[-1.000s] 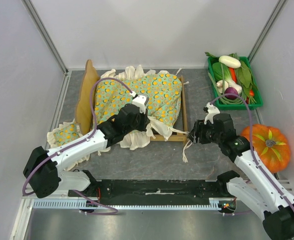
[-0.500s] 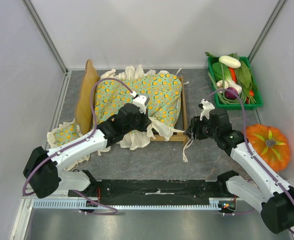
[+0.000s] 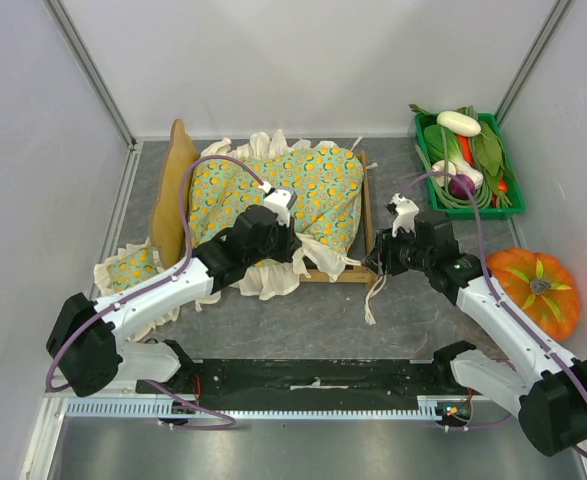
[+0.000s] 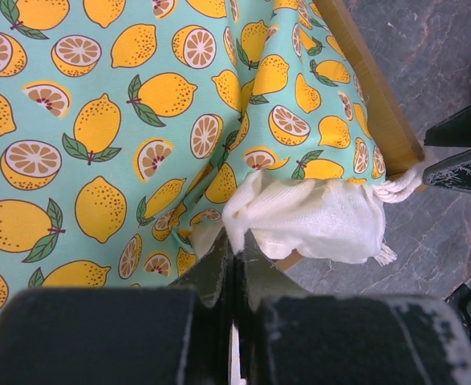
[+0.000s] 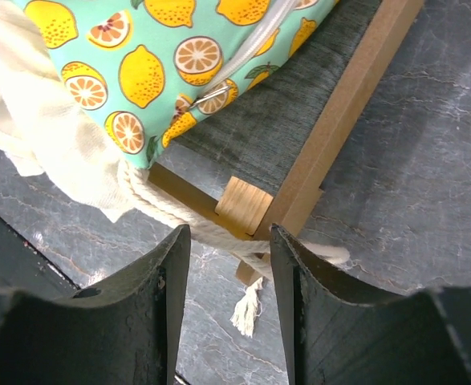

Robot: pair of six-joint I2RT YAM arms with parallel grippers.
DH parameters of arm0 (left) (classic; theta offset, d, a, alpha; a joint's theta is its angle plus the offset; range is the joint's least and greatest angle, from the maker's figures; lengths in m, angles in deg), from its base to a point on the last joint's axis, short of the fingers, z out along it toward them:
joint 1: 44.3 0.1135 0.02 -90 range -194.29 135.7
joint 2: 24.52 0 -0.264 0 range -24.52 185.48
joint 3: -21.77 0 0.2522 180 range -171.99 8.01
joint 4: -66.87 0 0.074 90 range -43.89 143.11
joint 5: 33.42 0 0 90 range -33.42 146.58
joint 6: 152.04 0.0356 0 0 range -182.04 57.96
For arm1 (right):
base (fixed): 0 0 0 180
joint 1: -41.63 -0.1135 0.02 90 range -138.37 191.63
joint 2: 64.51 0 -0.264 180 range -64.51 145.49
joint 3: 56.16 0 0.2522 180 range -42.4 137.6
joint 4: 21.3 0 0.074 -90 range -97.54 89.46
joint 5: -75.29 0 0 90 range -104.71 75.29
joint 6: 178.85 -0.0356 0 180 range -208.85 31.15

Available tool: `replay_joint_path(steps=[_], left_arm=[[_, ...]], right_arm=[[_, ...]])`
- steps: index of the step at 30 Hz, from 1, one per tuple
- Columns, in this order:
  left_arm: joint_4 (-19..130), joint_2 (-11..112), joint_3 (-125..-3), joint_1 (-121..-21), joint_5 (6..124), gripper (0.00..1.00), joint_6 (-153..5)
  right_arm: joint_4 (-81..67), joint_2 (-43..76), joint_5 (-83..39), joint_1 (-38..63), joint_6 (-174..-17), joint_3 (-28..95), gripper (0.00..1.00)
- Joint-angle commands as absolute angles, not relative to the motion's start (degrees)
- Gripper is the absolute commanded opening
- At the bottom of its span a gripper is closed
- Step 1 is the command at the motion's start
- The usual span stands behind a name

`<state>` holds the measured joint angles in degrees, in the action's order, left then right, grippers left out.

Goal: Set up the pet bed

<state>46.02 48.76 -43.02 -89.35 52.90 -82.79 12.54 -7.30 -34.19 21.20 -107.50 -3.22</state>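
Your right gripper (image 5: 225, 237), jaws apart, points at the near right corner of the bed (image 5: 341, 103); left gripper (image 4: 235, 261) closed, seemingly pinching the cushion (image 4: 99, 120).

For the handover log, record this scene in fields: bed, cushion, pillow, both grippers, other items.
pet bed: wood frame lying flat, headboard at its left end
cushion: lemon print, on the frame, cream frill spilling over the near edge
pillow: outside the frame, beside the headboard
left gripper: shut on the frill
right gripper: open, jaws either side of the cord at the bed's near right corner
other items: crate of vegetables back right; pumpkin right
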Motion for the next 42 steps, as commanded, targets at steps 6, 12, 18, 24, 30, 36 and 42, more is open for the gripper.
replay_joint_path(steps=[6,12,18,24,30,36,42], left_arm=[[48.4,48.5,-44.6,-88.0,55.1,0.02,-85.2],[48.8,48.5,-44.9,-87.3,56.2,0.02,-85.4],[48.8,48.5,-45.1,-86.8,56.3,0.02,-85.3],[48.5,48.5,-45.2,-86.4,57.9,0.02,-85.2],[48.7,48.4,-45.3,-85.6,58.6,0.02,-84.9],[47.8,49.0,-46.3,-84.8,59.4,0.02,-85.3],[47.8,49.1,-46.2,-83.4,60.2,0.02,-85.6]], right_arm=[[11.2,-9.0,-38.4,18.7,-105.8,-0.4,0.59],[12.9,-7.3,-34.3,16.0,-104.3,0.6,0.59],[15.2,-5.0,-26.5,10.7,-102.8,2.5,0.38],[17.5,-7.8,-19.1,8.3,-102.9,4.0,0.03],[17.9,-8.0,-28.4,8.1,-106.5,6.3,0.0],[17.4,-7.2,-30.7,7.2,-119.8,6.3,0.0],[8.9,-8.3,-32.0,2.6,-131.3,0.1,0.05]])
